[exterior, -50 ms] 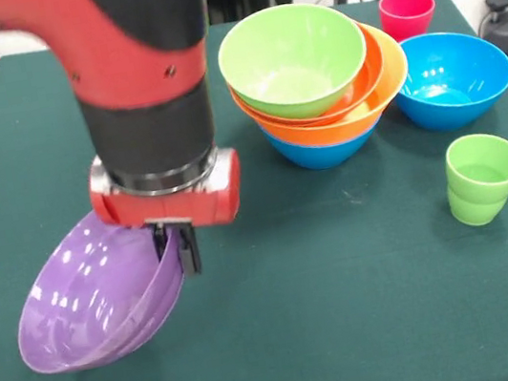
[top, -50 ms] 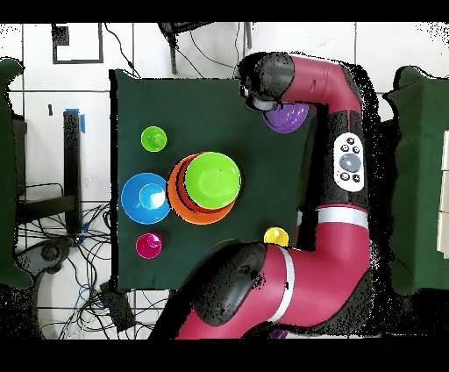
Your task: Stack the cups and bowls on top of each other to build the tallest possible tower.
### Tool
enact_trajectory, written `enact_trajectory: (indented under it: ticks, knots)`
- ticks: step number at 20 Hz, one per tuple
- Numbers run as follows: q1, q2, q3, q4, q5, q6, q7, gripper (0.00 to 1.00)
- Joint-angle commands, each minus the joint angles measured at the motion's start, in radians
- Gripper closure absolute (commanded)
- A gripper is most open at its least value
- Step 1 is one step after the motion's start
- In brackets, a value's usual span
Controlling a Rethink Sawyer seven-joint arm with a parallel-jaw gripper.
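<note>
1. Green cloth table (exterior, -50 ms: pixel 353 329) carries everything; the tower (exterior, -50 ms: pixel 318 74) serves as landmark.
2. Nearest the front camera, well to the tower's left, the gripper (exterior, -50 ms: pixel 177 251) has its jaws closed on the rim of the purple bowl (exterior, -50 ms: pixel 88 304), which hangs steeply tilted; a thin rim pinch could slip.
3. Near and right of the tower, the green cup (exterior, -50 ms: pixel 484 178) stands clear.
4. The tower leans, lime bowl (exterior, -50 ms: pixel 290 54) uppermost; a wide bowl landing off-centre could topple it.
5. Just right of the tower sits a blue bowl (exterior, -50 ms: pixel 454 77), a red-pink cup (exterior, -50 ms: pixel 407 13) behind it.

A dark green bench (exterior, -50 ms: pixel 353 329) carries everything; black cables (top, -50 ms: pixel 53 254) lie tangled on the pale floor (top, -50 ms: pixel 53 88) beside the bench.
</note>
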Motion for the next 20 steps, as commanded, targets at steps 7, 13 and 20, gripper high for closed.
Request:
enact_trajectory:
  ticks: [7, 13, 20]
  knots:
    - [0.111, -0.110, -0.060, -0.015, 0.040, 0.290, 0.091, 1.00]
    - [0.145, -0.150, -0.083, -0.095, 0.052, 0.458, 0.096, 1.00]
    - [0.144, -0.179, -0.105, -0.091, 0.059, 0.504, 0.084, 1.00]
